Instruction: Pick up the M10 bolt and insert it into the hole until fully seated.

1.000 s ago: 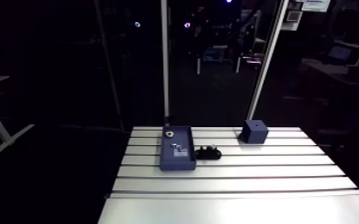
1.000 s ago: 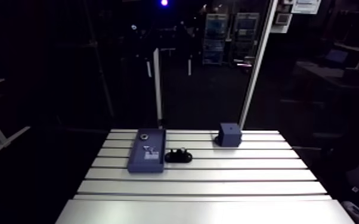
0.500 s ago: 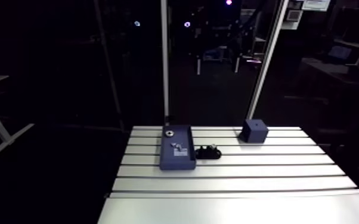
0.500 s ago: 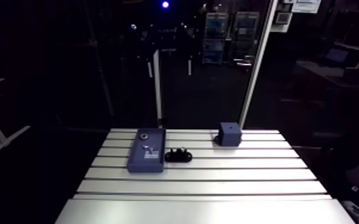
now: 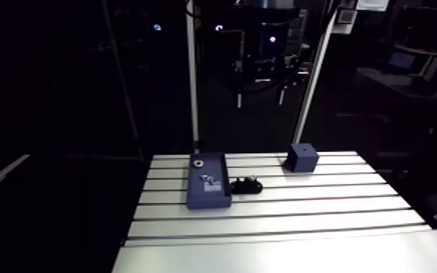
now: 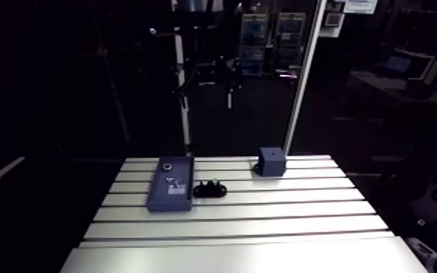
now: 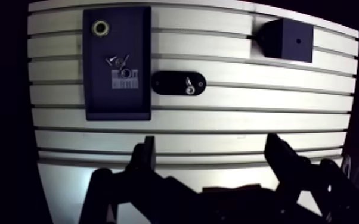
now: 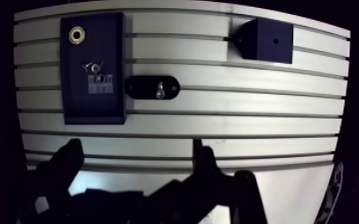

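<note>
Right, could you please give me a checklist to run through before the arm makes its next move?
1. Jaws open, nothing between them: ok.
2. Bolt in view, lying on the black holder: ok.
3. Jaws above the bolt: not ok, it lies ahead of them.
4. Nothing on the table between jaws and holder: ok.
5. Target hole known: cannot tell; the blue cube shows one, but nothing marks it as the target.

Robotics lab or test cell, slotted aluminium bench (image 5: 279, 218), blue fixture plate (image 5: 208, 190), blue block (image 5: 302, 157), small black holder (image 5: 247, 186), bare aluminium frame posts (image 5: 192, 80) behind, dim surroundings
</note>
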Action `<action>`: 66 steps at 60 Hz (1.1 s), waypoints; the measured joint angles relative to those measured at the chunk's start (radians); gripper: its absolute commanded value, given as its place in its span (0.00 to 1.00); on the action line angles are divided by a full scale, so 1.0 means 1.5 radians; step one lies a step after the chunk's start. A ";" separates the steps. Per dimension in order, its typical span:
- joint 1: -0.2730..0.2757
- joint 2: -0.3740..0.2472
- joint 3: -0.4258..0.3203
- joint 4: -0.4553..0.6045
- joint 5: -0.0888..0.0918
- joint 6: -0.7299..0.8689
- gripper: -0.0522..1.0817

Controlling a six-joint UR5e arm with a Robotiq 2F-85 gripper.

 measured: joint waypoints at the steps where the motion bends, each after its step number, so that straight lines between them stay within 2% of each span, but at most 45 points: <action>1: 0.000 0.001 0.005 -0.010 0.001 0.000 0.06; 18: -0.006 0.027 0.073 -0.137 0.031 -0.003 0.06; 26: -0.008 0.042 0.092 -0.175 0.039 -0.003 0.06; 52: -0.025 0.059 0.159 -0.282 0.041 -0.002 0.06; 66: -0.034 0.060 0.189 -0.305 0.043 -0.003 0.06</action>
